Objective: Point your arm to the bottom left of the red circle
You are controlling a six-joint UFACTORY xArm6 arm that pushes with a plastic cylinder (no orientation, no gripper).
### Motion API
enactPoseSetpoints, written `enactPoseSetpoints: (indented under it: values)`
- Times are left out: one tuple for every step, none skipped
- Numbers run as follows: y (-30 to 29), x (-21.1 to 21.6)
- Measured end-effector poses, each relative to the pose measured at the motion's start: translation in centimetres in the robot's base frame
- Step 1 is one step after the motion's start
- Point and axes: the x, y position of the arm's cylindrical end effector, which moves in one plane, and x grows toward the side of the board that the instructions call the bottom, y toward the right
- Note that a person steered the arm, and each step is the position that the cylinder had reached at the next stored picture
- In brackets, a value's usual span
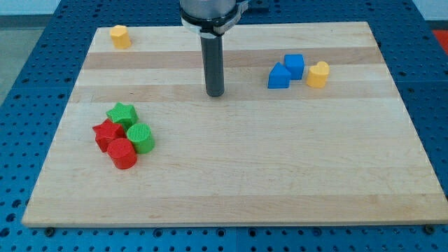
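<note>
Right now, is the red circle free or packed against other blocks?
Packed: the red circle touches the green circle and red star. My tip stands apart.

A single camera looks down at a slant over the wooden board (pixel 231 182) from its near edge, taking in all of it.

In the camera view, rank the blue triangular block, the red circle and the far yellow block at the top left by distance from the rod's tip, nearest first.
From my tip:
1. Blue triangular block, to the view's right.
2. Red circle, lower left, in the red-and-green cluster.
3. Yellow block, at the board's top-left corner; only slightly farther than the red circle.
</note>
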Motion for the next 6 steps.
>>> enactPoseSetpoints:
  values:
    - [-1.6,2.3]
    - [-6.2,8.6]
    - [-10.0,15.4]
    - [-10.2,16.4]
    - [-14.3,16.6]
    - [-17.3,16.7]
